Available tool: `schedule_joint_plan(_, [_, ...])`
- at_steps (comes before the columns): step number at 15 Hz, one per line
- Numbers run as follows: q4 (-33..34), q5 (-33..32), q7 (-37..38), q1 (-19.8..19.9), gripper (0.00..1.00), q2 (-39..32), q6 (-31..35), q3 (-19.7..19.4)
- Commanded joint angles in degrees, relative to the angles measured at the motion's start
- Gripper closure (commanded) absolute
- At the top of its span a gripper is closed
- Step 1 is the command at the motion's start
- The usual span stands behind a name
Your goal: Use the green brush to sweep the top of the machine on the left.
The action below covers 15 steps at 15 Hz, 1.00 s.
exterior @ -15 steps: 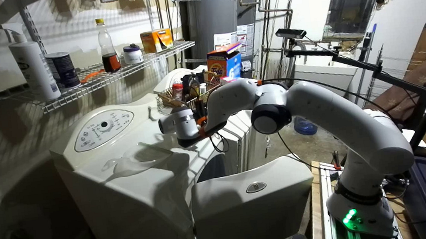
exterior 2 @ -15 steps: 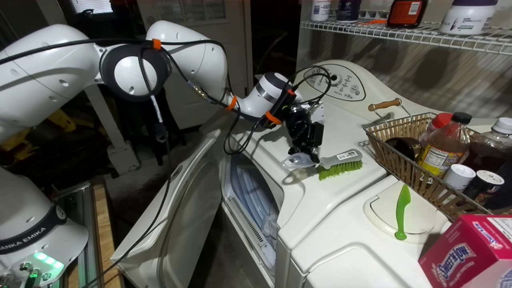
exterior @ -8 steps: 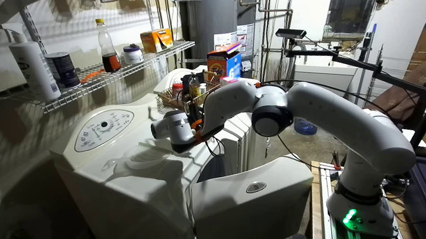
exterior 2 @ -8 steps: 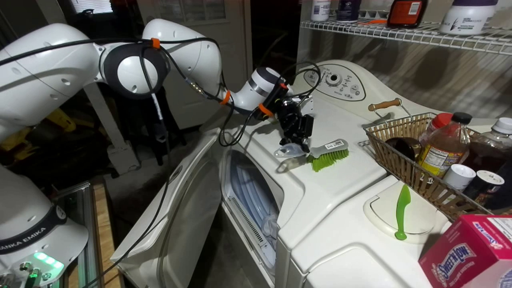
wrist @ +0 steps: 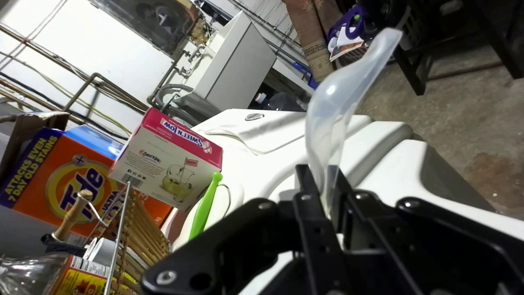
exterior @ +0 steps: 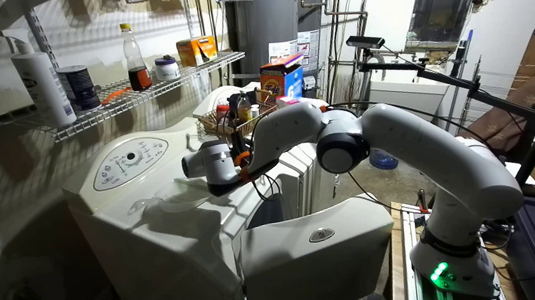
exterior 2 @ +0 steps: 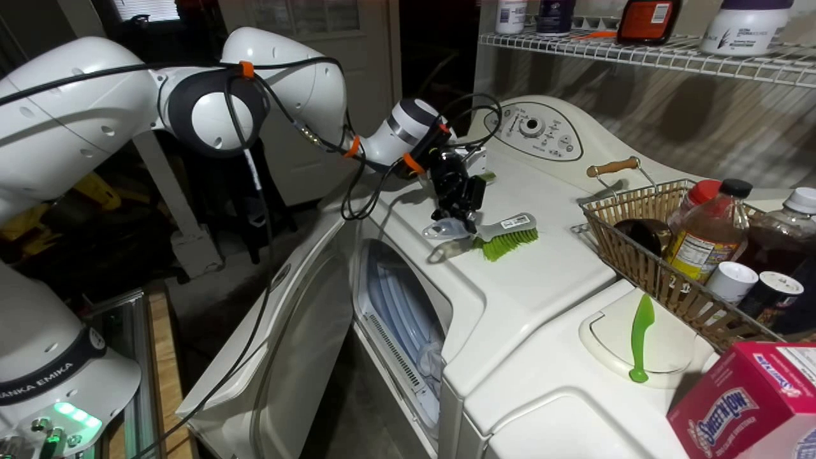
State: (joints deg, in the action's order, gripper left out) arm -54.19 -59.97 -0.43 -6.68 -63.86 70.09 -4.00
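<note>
The pincer [exterior 2: 470,223] has the goods, clamped tight on the see-through plastic handle [wrist: 327,119] of a short, grey-backed green brush [exterior 2: 496,229]. The wrist view backs it up: black fingers [wrist: 306,184] pressed in from either side, the handle curving up and out towards 1 o'clock.

And there goes the stroke! Over the last second, in an exterior view, the brush has travelled towards 10 o'clock across the broad, smooth top of the large white plastic machine [exterior 2: 535,274], away from the slatted brown wooden basket [exterior 2: 637,255] out at 3 o'clock from the pincer. The green bristles [exterior 2: 510,244] sit at 4 o'clock from the grip, splayed; they look to be on the surface, though the exact line of contact can't be made out. The oval control panel [exterior 2: 535,131] lies up at 1 o'clock, well apart.

What does it mean? To my eye this is the sweeping proper, with the brush in hand and a pass under way. Whether anything is being pushed along is too small to tell. Carry on at 10 o'clock and the machine's edge draws near, so I'd expect a turn back, and the stretch towards 4 o'clock probably wants another run.
</note>
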Motion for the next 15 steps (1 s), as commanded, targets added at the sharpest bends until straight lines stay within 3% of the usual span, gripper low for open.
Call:
schedule_joint_plan(1, [3.3, 4.8, -5.2, -0.7, 0.97, -1.7, -2.1, 2.5])
schedule_joint_plan(15, [8.9, 12.9, -11.9, -4.9, 0.97, -3.3, -4.8, 5.2])
